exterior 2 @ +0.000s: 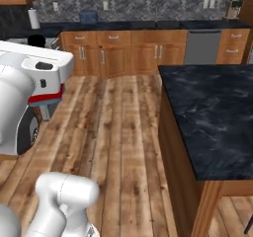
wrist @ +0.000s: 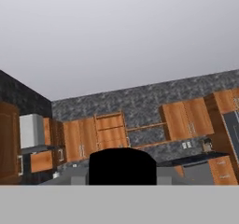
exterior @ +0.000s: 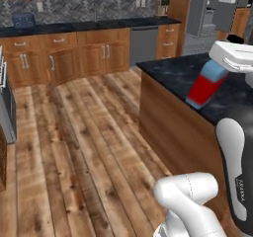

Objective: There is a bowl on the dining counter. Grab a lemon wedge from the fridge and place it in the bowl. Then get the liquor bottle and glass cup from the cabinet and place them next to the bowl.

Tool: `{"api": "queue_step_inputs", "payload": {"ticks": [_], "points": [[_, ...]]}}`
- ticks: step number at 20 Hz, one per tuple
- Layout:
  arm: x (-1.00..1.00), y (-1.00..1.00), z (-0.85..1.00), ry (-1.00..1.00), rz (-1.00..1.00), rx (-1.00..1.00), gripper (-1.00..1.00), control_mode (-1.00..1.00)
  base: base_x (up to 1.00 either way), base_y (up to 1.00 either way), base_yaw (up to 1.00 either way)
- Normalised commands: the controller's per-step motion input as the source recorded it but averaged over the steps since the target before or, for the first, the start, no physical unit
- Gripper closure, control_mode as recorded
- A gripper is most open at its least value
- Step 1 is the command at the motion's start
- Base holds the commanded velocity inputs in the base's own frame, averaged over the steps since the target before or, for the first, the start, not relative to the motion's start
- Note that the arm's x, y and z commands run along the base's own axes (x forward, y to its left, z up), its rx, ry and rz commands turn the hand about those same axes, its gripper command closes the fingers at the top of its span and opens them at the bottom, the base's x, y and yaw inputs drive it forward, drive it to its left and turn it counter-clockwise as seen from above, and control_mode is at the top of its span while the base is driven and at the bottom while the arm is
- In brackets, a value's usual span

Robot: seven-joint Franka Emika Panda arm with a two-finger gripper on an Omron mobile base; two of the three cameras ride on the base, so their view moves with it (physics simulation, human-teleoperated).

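Gripper (exterior: 213,78) clamped partway shut on the red-and-blue liquor bottle (exterior: 205,88), held tilted over the floor to the left of the dining counter (exterior: 173,73); carry step, next it probably needs lowering upright beside the bowl.

Island counter and plank floor

Black marbled dining counter (exterior 2: 212,117) on a brown wooden base, standing on a warm wood-plank floor (exterior: 79,147). Across the floor, a run of wooden base cabinets (exterior 2: 123,53) under a dark worktop (exterior: 74,28), with a grey dishwasher panel (exterior 2: 201,47) set among them. On that far worktop, a small blue toaster (exterior: 22,20), a paper towel roll (exterior 2: 33,19) and a coffee machine (exterior 2: 232,9).
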Motion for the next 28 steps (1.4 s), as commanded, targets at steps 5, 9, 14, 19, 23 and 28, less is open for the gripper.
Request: {"api": "queue_step_inputs", "payload": {"ticks": [5,9,14,19,23,28], "points": [[0.0,0.0,0.0,0.0,0.0,0.0,1.0,1.0,-1.0,-0.65,-0.08],[0.0,0.0,0.0,0.0,0.0,0.0,1.0,1.0,-0.67,-0.98,-0.01],[0.0,0.0,0.0,0.0,0.0,0.0,1.0,1.0,-0.29,-1.0,0.0],[0.0,0.0,0.0,0.0,0.0,0.0,1.0,1.0,-0.04,-1.0,0.02],[0.0,0.0,0.0,0.0,0.0,0.0,1.0,1.0,0.0,-1.0,0.04],[0.0,0.0,0.0,0.0,0.0,0.0,1.0,1.0,0.0,-1.0,0.06]]}}
